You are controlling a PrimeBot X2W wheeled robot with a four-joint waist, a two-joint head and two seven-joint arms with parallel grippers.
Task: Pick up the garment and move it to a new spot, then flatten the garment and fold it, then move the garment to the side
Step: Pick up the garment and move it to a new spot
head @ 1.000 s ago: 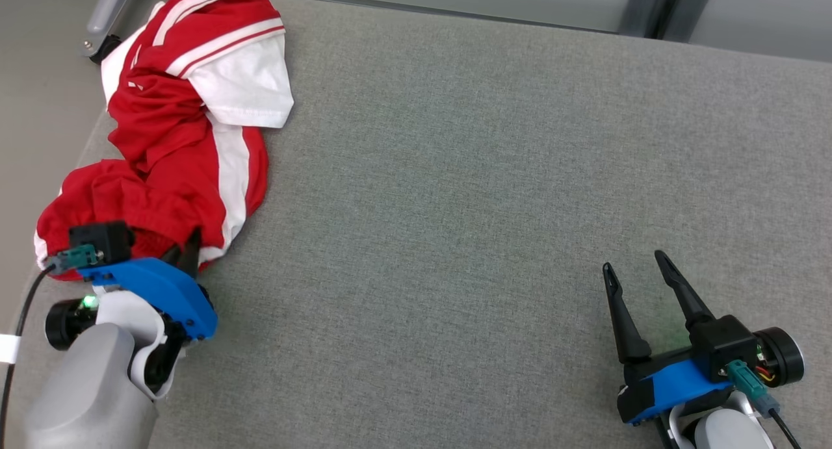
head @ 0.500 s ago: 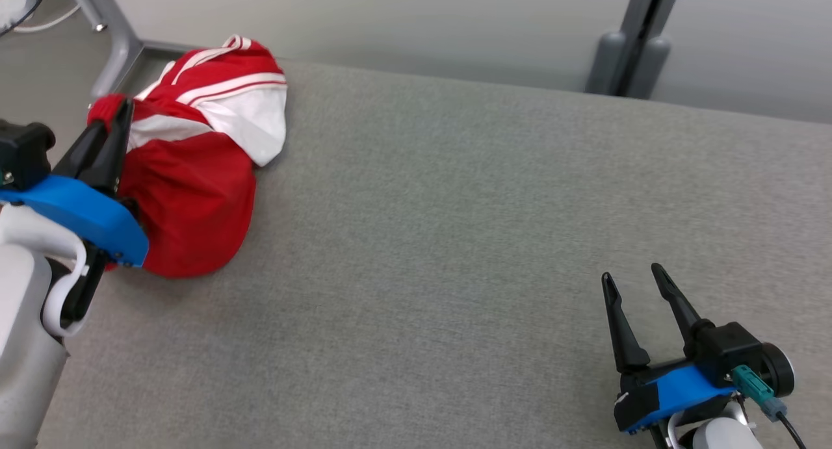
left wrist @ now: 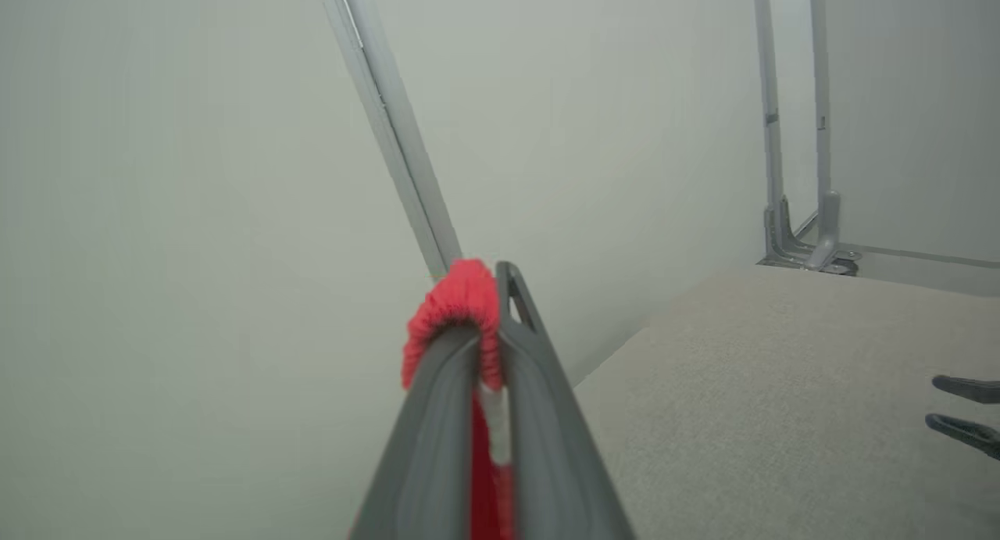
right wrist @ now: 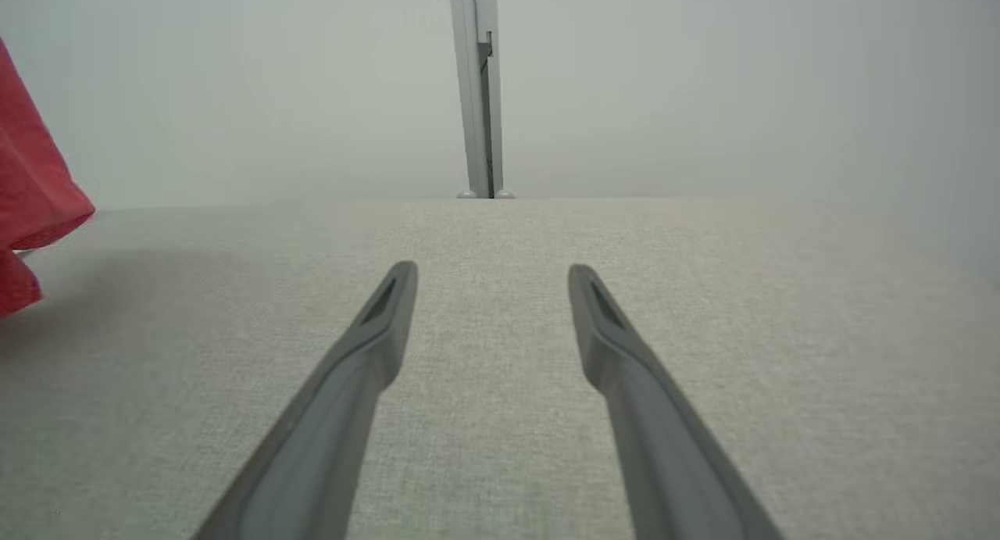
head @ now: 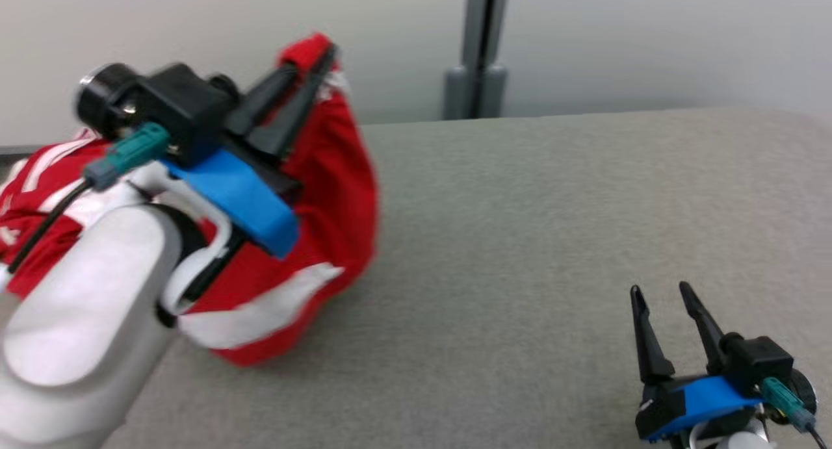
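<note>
My left gripper [head: 325, 56] is raised over the left side of the table [head: 552, 195], fingers pinched tight on a ribbed red hem of the garment [head: 335, 189]. The red-and-white garment hangs bunched below it, its lowest folds seemingly on the table. It looks light, soft and limp, so I judge a hem or seam the surest hold. My right gripper [head: 663, 296] sits low at the right, fingers spread wide, empty.

We see a grey, cloth-covered surface [head: 520, 241] running back to a pale wall [head: 617, 39]. At its left end the red-and-white garment [head: 338, 195] stands bunched, its lowest folds apparently touching it.
</note>
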